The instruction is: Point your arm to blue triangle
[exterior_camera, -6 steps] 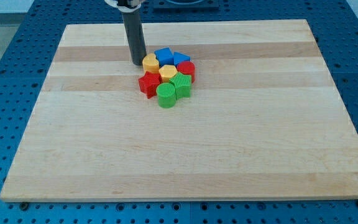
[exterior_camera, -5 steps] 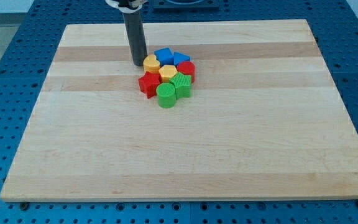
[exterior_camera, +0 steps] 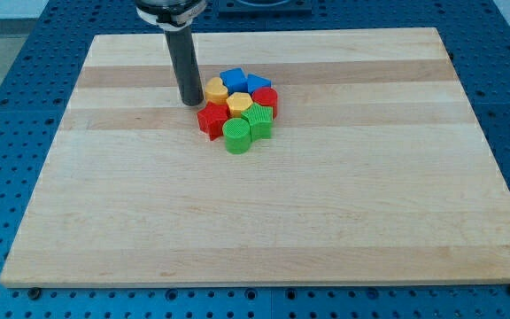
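The blue triangle (exterior_camera: 258, 83) lies at the upper right of a tight cluster of blocks near the board's top middle. Another blue block (exterior_camera: 233, 79) sits just to its left. My tip (exterior_camera: 190, 103) rests on the board at the cluster's left side, close beside a yellow block (exterior_camera: 215, 89) and just above a red star-like block (exterior_camera: 211, 119). The tip is about two block widths left of the blue triangle, with the yellow block and the other blue block between them.
The cluster also holds a second yellow block (exterior_camera: 239, 104), a red block (exterior_camera: 266, 97) below the triangle, a green cylinder (exterior_camera: 236, 136) and a second green block (exterior_camera: 258, 122). The wooden board (exterior_camera: 264, 230) lies on a blue perforated table.
My tip has moved a little to the view's left and down, away from the yellow block's top left side. The blocks have not moved.
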Robot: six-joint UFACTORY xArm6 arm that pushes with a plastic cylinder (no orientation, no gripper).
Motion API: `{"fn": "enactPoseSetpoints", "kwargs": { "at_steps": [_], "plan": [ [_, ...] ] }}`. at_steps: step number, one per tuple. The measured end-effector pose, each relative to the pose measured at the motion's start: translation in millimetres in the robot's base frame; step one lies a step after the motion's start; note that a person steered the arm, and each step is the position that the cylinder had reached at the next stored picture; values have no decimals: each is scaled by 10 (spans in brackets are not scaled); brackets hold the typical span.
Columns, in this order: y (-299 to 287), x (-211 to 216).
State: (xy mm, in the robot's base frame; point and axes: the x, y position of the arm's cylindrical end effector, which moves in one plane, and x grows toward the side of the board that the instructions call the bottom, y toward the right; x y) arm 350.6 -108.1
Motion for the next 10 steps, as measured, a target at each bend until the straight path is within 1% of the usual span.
{"fn": "enactPoseSetpoints", "kwargs": {
  "at_steps": [2, 3, 6, 7, 9, 10],
  "plan": [
    [177, 0],
    [170, 1],
    [3, 485],
    [112, 719],
    [660, 838],
    [784, 844]
  ]
}}
